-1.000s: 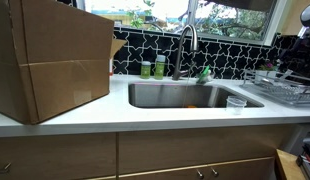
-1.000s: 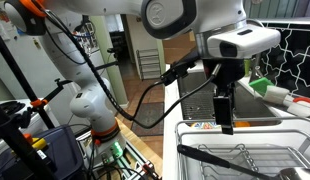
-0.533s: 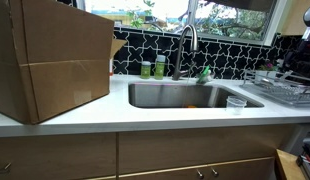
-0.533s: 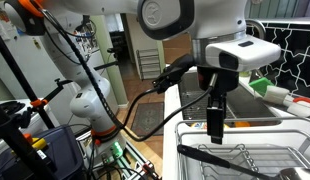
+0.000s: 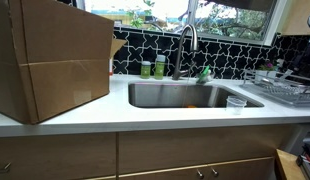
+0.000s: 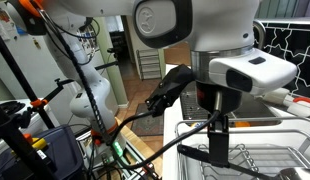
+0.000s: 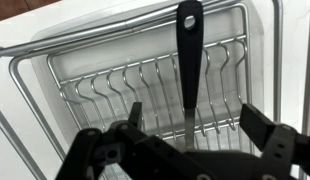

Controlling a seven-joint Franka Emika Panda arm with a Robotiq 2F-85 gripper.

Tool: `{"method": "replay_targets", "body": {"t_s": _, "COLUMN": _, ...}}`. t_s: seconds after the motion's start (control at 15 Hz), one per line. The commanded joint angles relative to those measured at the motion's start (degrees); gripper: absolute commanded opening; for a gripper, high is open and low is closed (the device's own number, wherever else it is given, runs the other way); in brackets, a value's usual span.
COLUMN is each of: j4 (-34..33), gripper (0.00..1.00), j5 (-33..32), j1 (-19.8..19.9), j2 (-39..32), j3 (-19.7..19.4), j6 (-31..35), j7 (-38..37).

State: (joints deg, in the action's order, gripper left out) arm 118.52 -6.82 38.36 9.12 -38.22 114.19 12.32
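Long white countertop [image 5: 95, 118] along a black-and-white tiled wall, with a big brown cardboard box [image 5: 50, 60] standing at one end. White robot arm [image 6: 185, 30] bent over the other end in an exterior view, black cables trailing from it. Set into the counter, a rectangular stainless-steel sink [image 5: 185, 95] under a curved chrome faucet [image 5: 188, 45]. Beside the sink, a silver wire dish rack [image 5: 285, 90] on a white drain tray [image 7: 15, 60] – seen from straight above in the wrist view, with a row of hooked tines across the middle.

Black two-fingered gripper [image 7: 191, 115] poised right over that rack, jaws spread to the full, holding nothing and touching nothing. Between the fingers and lower down, a long black-handled metal utensil [image 7: 189, 50] – spatula or spoon, hard to tell – lying lengthwise across the wires, one rounded end toward the rack's far rim, the other end hidden under the gripper. Fingers to either side of the utensil's shaft, apart from it, hanging above.

As far as can be judged: gripper brought over the utensil and lined up with it; no contact, no grip, nothing lifted out of the rack.

Smaller things well away from the gripper: a clear plastic cup [image 5: 236, 104] on the counter by the sink's corner, two green bottles [image 5: 153, 68] behind the basin
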Motion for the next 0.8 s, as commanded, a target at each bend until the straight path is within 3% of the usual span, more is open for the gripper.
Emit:
{"method": "replay_targets", "body": {"t_s": 0.0, "j4": -0.20, "gripper": 1.00, "j5": 1.76, "j1": -0.81, "j2": -3.15, "j3": -1.21, "j6": 3.18, "j7": 1.65}}
{"method": "replay_targets", "body": {"t_s": 0.73, "j4": 1.37, "gripper": 1.00, "j5": 1.98, "j1": -0.61, "j2": -10.24, "j3": 0.44, "j6": 9.02, "j7": 0.05}}
